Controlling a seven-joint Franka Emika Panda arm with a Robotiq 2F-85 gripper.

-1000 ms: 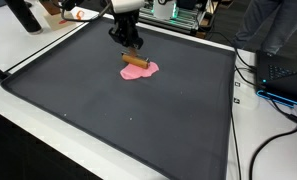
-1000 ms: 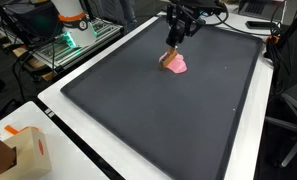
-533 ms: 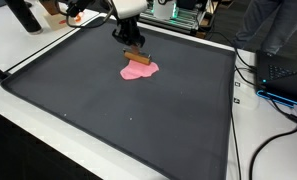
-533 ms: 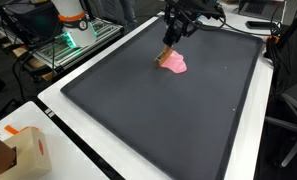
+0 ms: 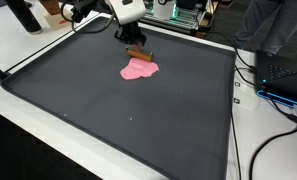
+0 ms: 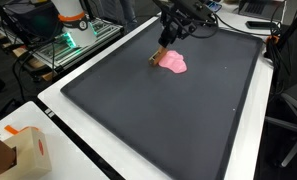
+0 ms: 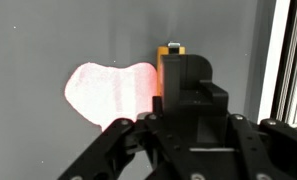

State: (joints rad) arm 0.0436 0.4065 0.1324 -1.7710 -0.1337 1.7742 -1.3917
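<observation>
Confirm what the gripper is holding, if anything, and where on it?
A small wooden roller with a handle, clamped in the gripper near its upper end; the lower end hangs tilted by the pink patch.

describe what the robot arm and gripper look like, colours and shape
The arm has rounded white shells with black sections between them. The gripper is black all over. The wrist view shows it as a blocky body with angled linkage bars spreading out on either side. At this size no markings can be read, but black cables along the arm can be made out.
</observation>
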